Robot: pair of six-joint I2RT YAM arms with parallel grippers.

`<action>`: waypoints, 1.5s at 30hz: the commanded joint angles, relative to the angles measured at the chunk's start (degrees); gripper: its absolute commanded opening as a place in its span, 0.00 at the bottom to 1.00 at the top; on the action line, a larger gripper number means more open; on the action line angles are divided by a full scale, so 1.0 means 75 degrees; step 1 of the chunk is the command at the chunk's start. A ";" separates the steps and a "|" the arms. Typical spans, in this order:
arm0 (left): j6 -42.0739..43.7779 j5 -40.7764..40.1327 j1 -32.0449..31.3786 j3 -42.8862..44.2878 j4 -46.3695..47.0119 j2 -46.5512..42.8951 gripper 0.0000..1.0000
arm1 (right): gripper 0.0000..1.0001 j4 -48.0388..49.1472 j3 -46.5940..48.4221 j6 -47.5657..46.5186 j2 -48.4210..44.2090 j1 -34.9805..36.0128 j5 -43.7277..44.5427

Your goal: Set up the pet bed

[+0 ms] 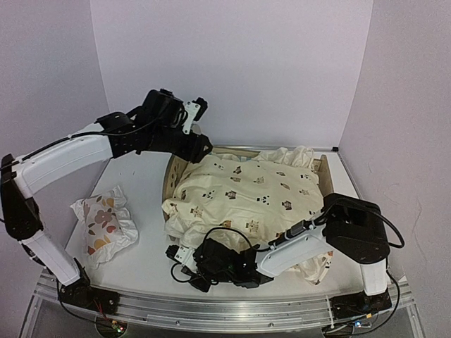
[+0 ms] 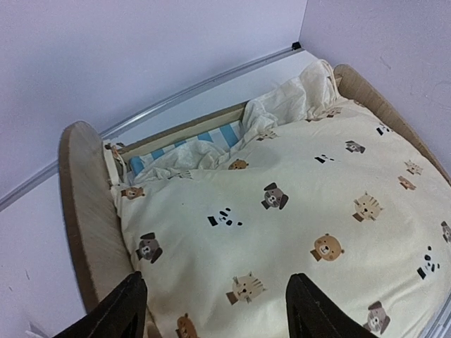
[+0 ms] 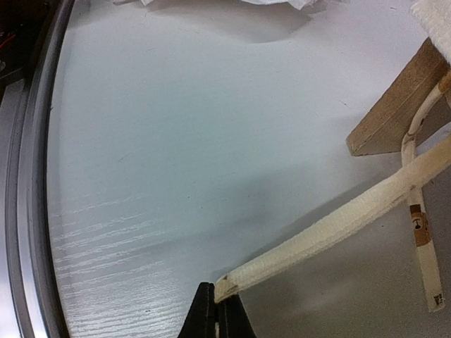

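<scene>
Right claw (image 3: 215,310): low over the bench (image 3: 141,176), fingers pinched together on the end of a cream tie (image 3: 331,225). The tie runs up and to the right toward a wooden corner of the pet bed (image 3: 394,105).
Left claw (image 2: 215,299): spread wide, gripping nothing, hovers over the cushion (image 2: 296,211) beside the arched end board (image 2: 81,204).
Bed location: middle-right of the bench, between the two arms. The frame is mostly under the cushion; only the end boards, part of the far rail and a strip of striped base (image 2: 211,135) show.
Pillow (image 1: 106,225): on the bench left of the bed, apart from it.
Bed handling: thin wood, stiff, probably light. It likely skates on the smooth bench if pushed, so a steadying hold would help.
Grip spot: the top edge of an end board looks best, bare and thin. The near rail is hidden by fabric, the far rail partly bare.
Cushion handling: soft, floppy, bunches easily. Its ruffle spills over the near side.
Tie handling: thin and limp. A tug probably drags the cushion, not the frame.
Risk: a hard pull may shift or tip the light bed.
</scene>
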 commanded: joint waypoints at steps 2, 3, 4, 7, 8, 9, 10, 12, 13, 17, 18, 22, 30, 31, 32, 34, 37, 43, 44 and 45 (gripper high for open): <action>0.0383 -0.0168 -0.0086 0.1245 -0.0778 0.1631 0.73 | 0.00 0.0491 -0.0203 0.0259 0.0143 0.0030 -0.0073; 0.0345 -0.0240 -0.0105 0.1495 -0.0929 0.1991 0.75 | 0.00 0.0554 -0.0261 0.0268 0.0128 0.0030 -0.0083; 0.0278 -0.0331 -0.0108 0.1730 -0.1108 0.2222 0.76 | 0.00 0.0596 -0.0323 0.0273 0.0125 0.0030 -0.0088; 0.0071 -0.0612 -0.0105 0.2314 -0.1524 0.3052 0.81 | 0.00 0.0781 -0.0483 0.0359 0.0099 0.0030 -0.0162; -0.0013 -0.0767 -0.0105 0.2531 -0.1676 0.3287 0.82 | 0.00 0.0834 -0.0524 0.0468 0.0101 0.0030 -0.0203; -0.0105 -0.0916 -0.0108 0.2741 -0.1857 0.3561 0.83 | 0.00 0.0899 -0.0564 0.0545 0.0105 0.0030 -0.0242; -0.0223 -0.1086 -0.0111 0.2944 -0.2043 0.3860 0.85 | 0.00 0.0975 -0.0607 0.0580 0.0104 0.0030 -0.0274; -0.0411 -0.1357 -0.0102 0.3306 -0.2277 0.4252 0.86 | 0.00 0.1073 -0.0690 0.0634 0.0105 0.0030 -0.0325; -0.0504 -0.1417 -0.0095 0.3406 -0.2338 0.4416 0.86 | 0.00 0.1114 -0.0720 0.0646 0.0104 0.0030 -0.0348; -0.0814 -0.1429 -0.0011 0.3682 -0.2379 0.4937 0.81 | 0.00 0.1206 -0.0828 0.0633 0.0089 0.0030 -0.0406; -0.0846 -0.1390 0.0016 0.3717 -0.2343 0.5015 0.73 | 0.00 0.1220 -0.0859 0.0617 0.0074 0.0030 -0.0404; -0.0798 -0.1188 0.0103 0.3680 -0.1984 0.5149 0.24 | 0.00 0.1297 -0.0972 0.0537 0.0008 0.0030 -0.0352; -0.0469 -0.1112 0.0072 0.3017 -0.0291 0.4044 0.00 | 0.00 0.1353 -0.0966 0.0437 0.0106 0.0030 -0.0310; -0.0404 -0.1101 0.0064 0.2874 -0.0024 0.3813 0.00 | 0.00 0.1356 -0.0950 0.0438 0.0132 0.0030 -0.0312; -0.0357 -0.1143 0.0060 0.2783 0.0222 0.3590 0.00 | 0.00 0.1351 -0.0937 0.0438 0.0152 0.0030 -0.0312; -0.0254 -0.1280 0.0050 0.2614 0.0709 0.3262 0.00 | 0.00 0.1352 -0.0908 0.0414 0.0191 0.0031 -0.0309; -0.0075 -0.1385 0.0028 0.2277 0.1485 0.2889 0.00 | 0.00 0.1353 -0.0871 0.0395 0.0241 0.0030 -0.0292; 0.0131 -0.1616 0.0023 0.1716 0.2816 0.2487 0.00 | 0.00 0.1363 -0.0826 0.0392 0.0315 0.0030 -0.0252; 0.0157 -0.1674 0.0024 0.1630 0.3036 0.2489 0.00 | 0.00 0.1359 -0.0810 0.0393 0.0337 0.0027 -0.0245; 0.0185 -0.1801 0.0027 0.1590 0.3246 0.2526 0.00 | 0.00 0.1353 -0.0794 0.0392 0.0357 0.0029 -0.0248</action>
